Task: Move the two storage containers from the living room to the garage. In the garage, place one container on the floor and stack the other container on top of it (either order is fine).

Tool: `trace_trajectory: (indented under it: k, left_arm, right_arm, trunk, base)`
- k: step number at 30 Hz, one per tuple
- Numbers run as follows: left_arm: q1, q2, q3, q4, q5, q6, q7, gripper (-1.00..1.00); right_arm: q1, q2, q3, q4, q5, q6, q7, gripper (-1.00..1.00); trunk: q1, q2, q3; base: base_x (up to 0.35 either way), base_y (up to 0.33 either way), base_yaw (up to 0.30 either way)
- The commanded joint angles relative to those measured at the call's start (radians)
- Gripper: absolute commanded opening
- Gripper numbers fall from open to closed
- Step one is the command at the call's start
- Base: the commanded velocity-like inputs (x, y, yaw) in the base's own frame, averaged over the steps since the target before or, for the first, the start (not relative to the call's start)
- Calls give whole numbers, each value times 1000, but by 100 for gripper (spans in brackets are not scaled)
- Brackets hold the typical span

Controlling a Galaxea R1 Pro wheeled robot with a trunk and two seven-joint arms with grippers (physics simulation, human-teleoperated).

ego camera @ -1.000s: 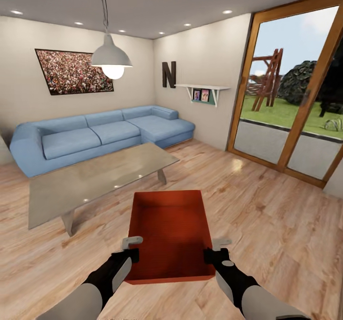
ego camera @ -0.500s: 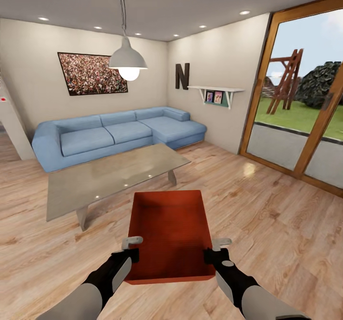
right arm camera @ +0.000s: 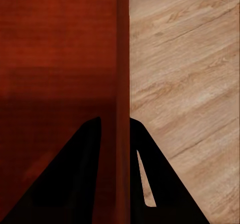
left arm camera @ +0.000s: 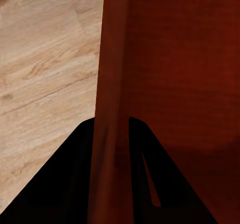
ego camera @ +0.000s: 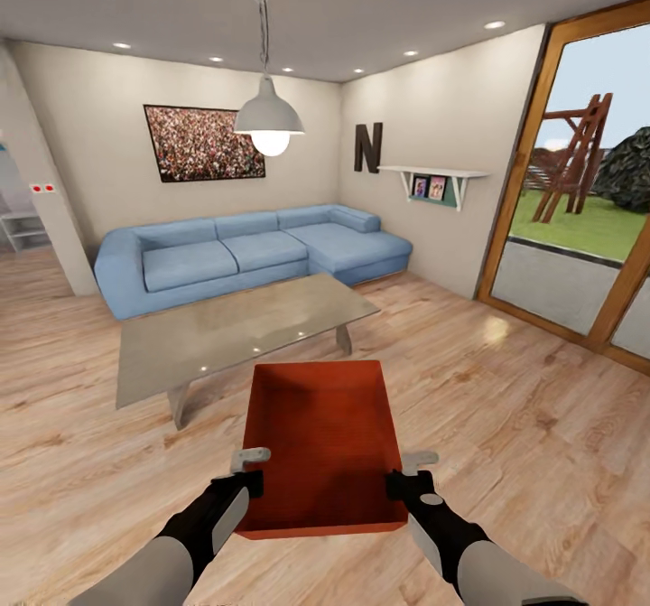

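Observation:
One orange-red storage container (ego camera: 323,439) hangs in front of me above the light wood plank floor (ego camera: 524,443) of the living room. My left gripper (ego camera: 250,480) is shut on its left wall, and the left wrist view has that wall (left arm camera: 111,83) pinched between the dark fingers (left arm camera: 75,184). My right gripper (ego camera: 400,480) is shut on the right wall, whose thin edge (right arm camera: 123,73) runs between the fingers in the right wrist view. The bin is empty inside. The second container is out of view.
A glass-topped table (ego camera: 235,330) stands just beyond the bin, with the blue sofa (ego camera: 253,254) behind it. A pendant lamp (ego camera: 268,118) hangs above. A wood-framed glass door (ego camera: 578,218) is at the right. An opening to another room (ego camera: 23,227) lies at the far left.
The whole view has swung to the left: sofa, table and glass door slid right in the picture, and the opening at the left came into sight. The bin stays held the same way.

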Motion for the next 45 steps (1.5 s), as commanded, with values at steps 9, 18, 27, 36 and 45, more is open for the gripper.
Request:
trace_trajectory:
  k: [9, 18, 27, 36, 45]
  left_arm:
    - [-2, 15, 31, -5, -25, -31, 37, -100]
    - [-2, 15, 31, -6, -25, -31, 37, -100]
    - [-2, 15, 31, -6, -25, -31, 37, -100]
    - [-2, 15, 31, -6, -25, -31, 37, -100]
    - [-2, 15, 31, -6, -25, -31, 37, -100]
  right_arm:
    - [0, -2, -9, 3, 4, -3, -7, -100]
    - [0, -2, -9, 3, 4, -3, -7, -100]
    - [0, -2, -9, 3, 4, -3, -7, -100]
    - [0, -2, -9, 3, 4, -3, -7, -100]
    - [0, -2, -9, 3, 4, -3, -7, -100]
  trunk:
    - [0, -1, 6]
    - [0, -1, 14]
    - [0, -1, 21]
    - [0, -1, 29]
    - [0, -1, 37]
  base:
    - [0, 0, 238]
    - [0, 0, 238]
    - [0, 0, 238]
    - [0, 0, 238]
    - [0, 0, 238]
